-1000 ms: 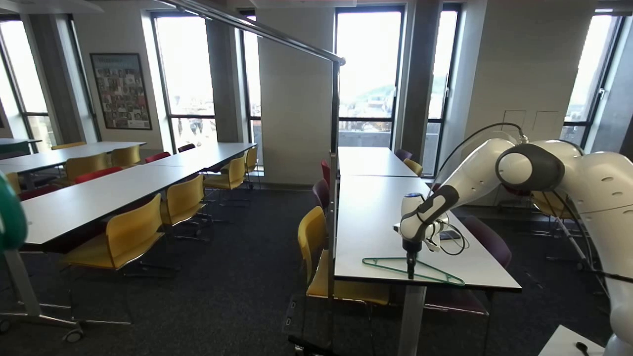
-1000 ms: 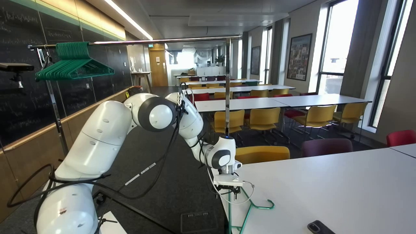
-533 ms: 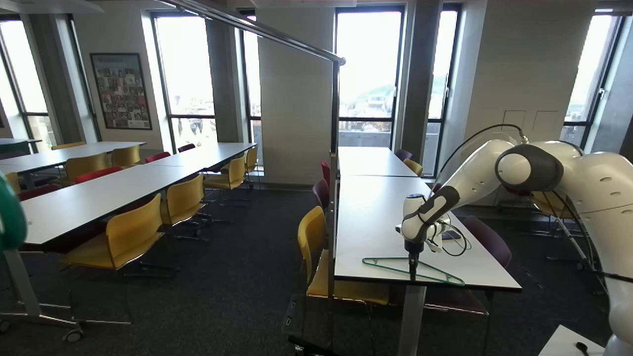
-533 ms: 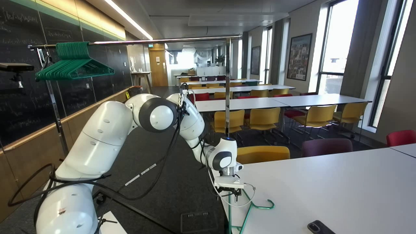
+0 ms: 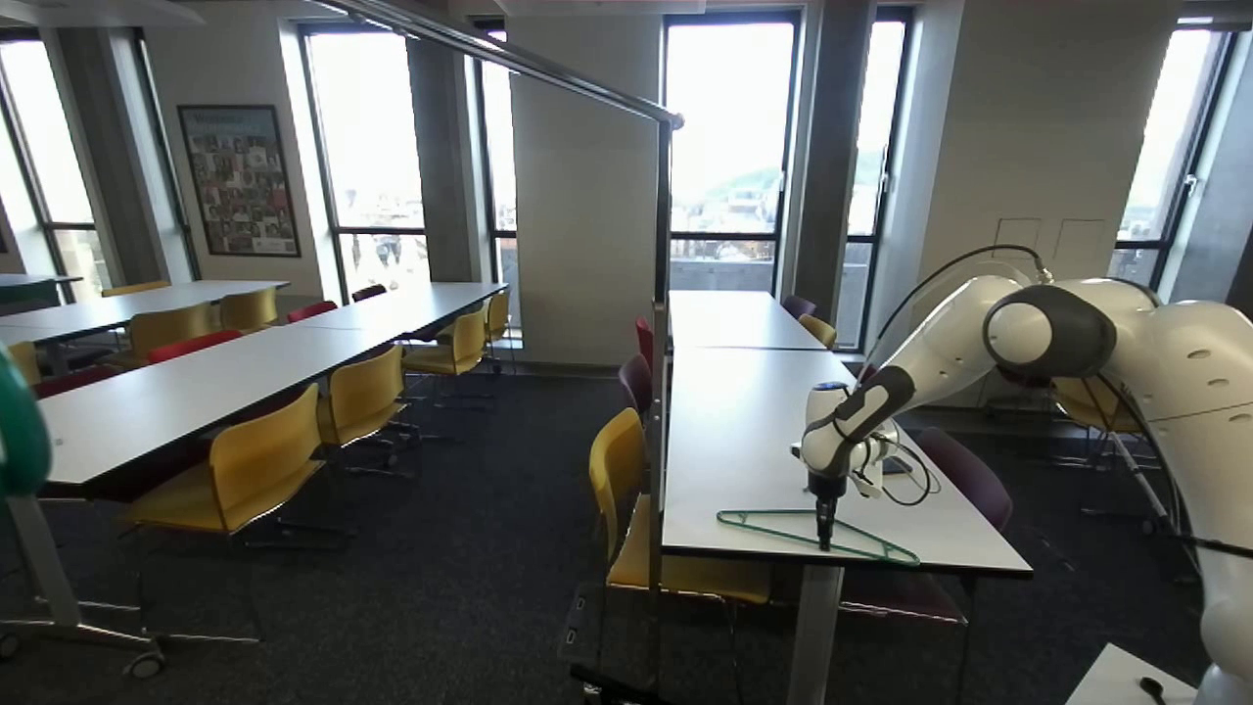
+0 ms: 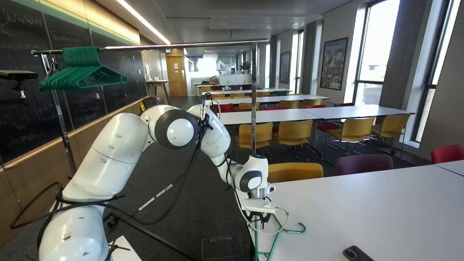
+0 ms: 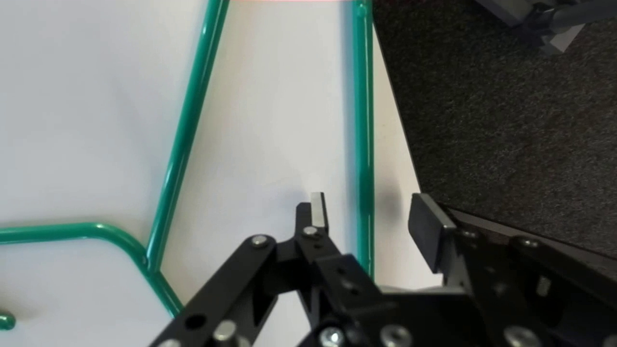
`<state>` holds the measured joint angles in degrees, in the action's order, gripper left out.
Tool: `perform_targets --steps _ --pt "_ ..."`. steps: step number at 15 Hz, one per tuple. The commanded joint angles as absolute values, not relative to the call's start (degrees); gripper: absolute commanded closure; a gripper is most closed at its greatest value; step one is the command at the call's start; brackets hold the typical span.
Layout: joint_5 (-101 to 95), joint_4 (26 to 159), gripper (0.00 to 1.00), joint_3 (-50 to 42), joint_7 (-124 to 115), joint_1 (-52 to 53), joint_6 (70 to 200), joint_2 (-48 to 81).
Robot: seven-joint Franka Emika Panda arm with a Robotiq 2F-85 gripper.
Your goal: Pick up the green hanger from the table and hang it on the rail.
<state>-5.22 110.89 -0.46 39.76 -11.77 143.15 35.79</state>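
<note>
The tool [image 7: 368, 214] has its fingers [image 7: 426, 231] spread, one on either side of the long bar of the green clothes hanger [image 7: 364, 144], which lies flat on the desk [image 5: 734, 441] along a short edge, hook pointing inward. A smartphone [image 6: 357, 253] lies farther in from that edge. Off the desk, other green hangers [image 6: 82, 58] hang from the rail [image 6: 145, 46].

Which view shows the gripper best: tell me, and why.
The wrist view: it shows the gripper up close and open, one bar of the green hanger between its fingers. Both exterior views show it small, its opening harder to judge.
</note>
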Motion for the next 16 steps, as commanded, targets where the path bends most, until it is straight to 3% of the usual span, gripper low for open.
perform_targets --steps 1,4,12,13,14,16 --pt "-4.71 110.34 0.79 0.47 39.47 -13.32 143.78 35.75" --pt "-4.84 110.32 0.99 0.37 39.26 -13.31 143.73 35.7" --pt "-5.9 110.77 1.0 -0.46 37.4 -12.37 144.09 34.52" --pt "-6.06 110.76 0.74 -0.5 37.22 -12.29 143.73 34.38" --pt "-6.07 110.76 0.73 -0.5 36.88 -12.22 143.7 34.32" --pt "-6.12 110.62 0.59 -0.45 36.38 -12.08 143.4 34.46"
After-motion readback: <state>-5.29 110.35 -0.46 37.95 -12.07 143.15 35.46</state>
